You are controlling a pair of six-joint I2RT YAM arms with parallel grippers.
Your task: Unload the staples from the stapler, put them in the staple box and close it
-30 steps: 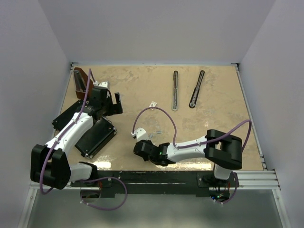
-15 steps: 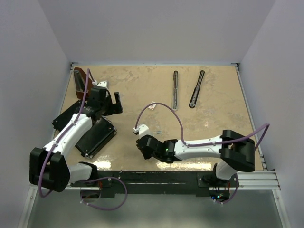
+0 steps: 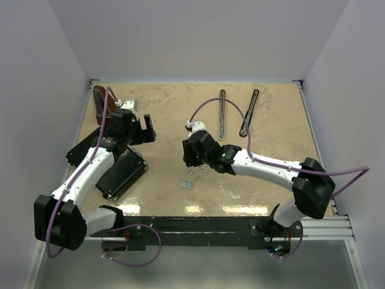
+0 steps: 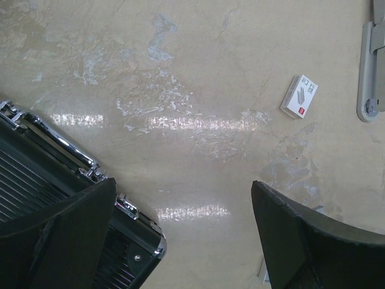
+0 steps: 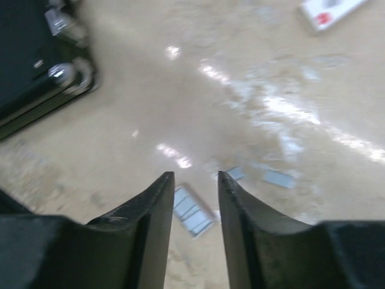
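The stapler lies in two parts at the back of the table: a grey metal channel (image 3: 222,114) and a black arm (image 3: 249,112). The channel's end (image 4: 370,72) shows in the left wrist view. A strip of staples (image 3: 187,184) lies flat on the table; in the right wrist view this strip (image 5: 192,211) shows through the gap between my fingers, with two smaller strips (image 5: 280,178) beside it. My right gripper (image 3: 190,158) (image 5: 195,176) hovers above them, narrowly open and empty. My left gripper (image 3: 144,131) (image 4: 183,241) stands wide open over bare table.
A flat black case (image 3: 117,171) (image 4: 36,180) (image 5: 36,60) lies at the left under my left arm. A brown wedge-shaped object (image 3: 102,102) stands in the back left corner. A small white box (image 4: 299,96) (image 5: 331,11) lies mid-table.
My right gripper has opened, lifted and swung from the table's front toward the middle, leaving a staple strip on the table. The left arm has shifted slightly.
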